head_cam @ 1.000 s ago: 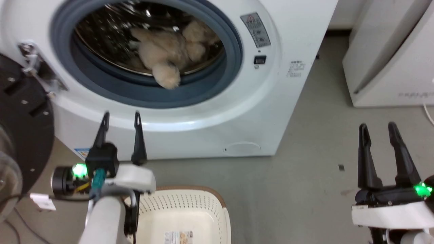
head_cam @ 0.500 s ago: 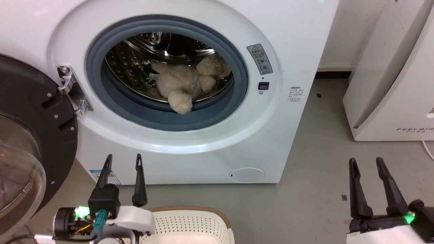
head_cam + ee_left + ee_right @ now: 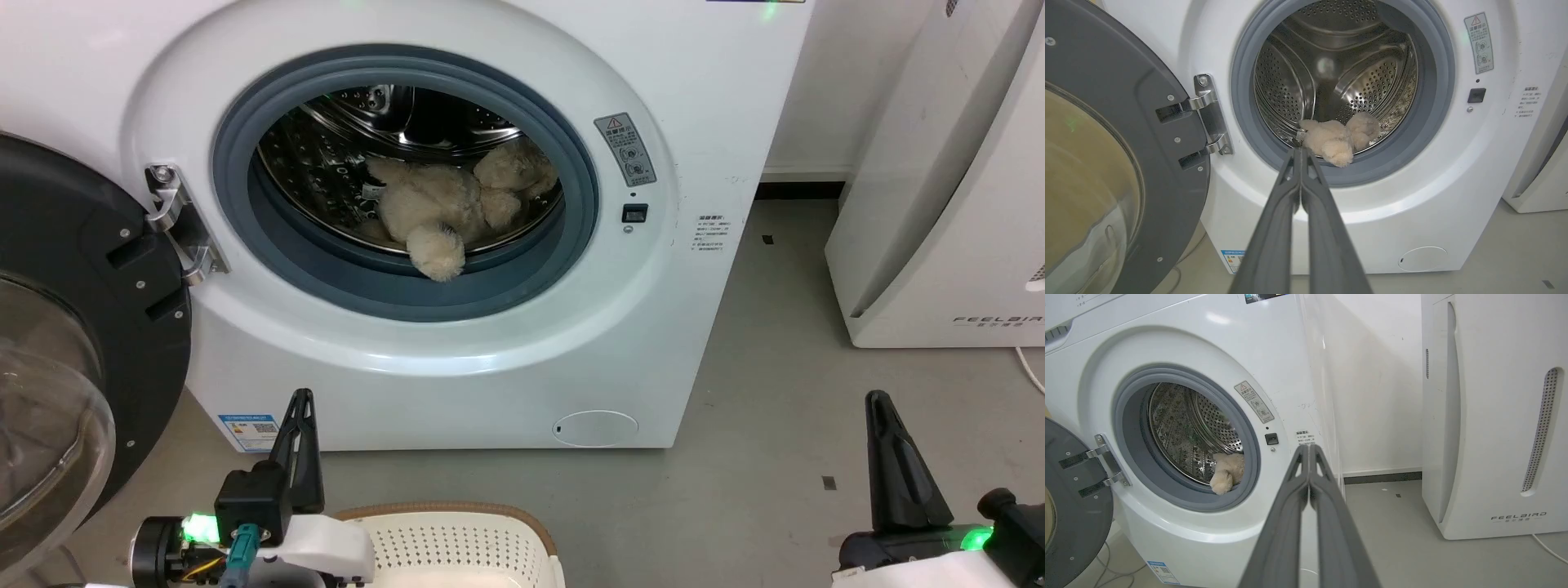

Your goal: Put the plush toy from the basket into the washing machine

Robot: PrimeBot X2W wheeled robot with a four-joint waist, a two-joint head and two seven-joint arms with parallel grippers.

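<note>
Plush toy (image 3: pixel 445 212) is inside the washing machine (image 3: pixel 490 359), low in the steel drum (image 3: pixel 326 171). It is not in the basket (image 3: pixel 457 523), whose rim and perforated wall show at the bottom of the head view.

The toy's body runs roughly left to right across the drum floor, with the rounder lump at right. 1 fluffy limb sticks forward over the drum lip and rests on the grey gasket (image 3: pixel 343 286) at the porthole's lower edge.

Left gripper (image 3: pixel 302 396): 2 fingers pressed flat together, holding nothing, low in front of the machine, under the porthole's left part. Right gripper (image 3: pixel 878 400): likewise pinched together on nothing, off to the right over bare floor, past the machine's right edge and in front of the white FEELBIRD appliance (image 3: pixel 939 204).

Key relation:
- The toy lies ahead of and above both grippers, well apart from each.
- The left gripper is nearer. In the left wrist view its fingertips line up just left of the overhanging limb.
- From the right wrist view the toy is off to the left, half hidden by the gasket.

Glass door (image 3: pixel 82 327) is swung wide open at left.

Judgement: placement is basically done. If anything remains, it is nudging the overhanging limb back off the gasket. That suits the left arm, pushing inward along the drum's depth. Risk: the limb gets caught on the gasket if the door is closed.
</note>
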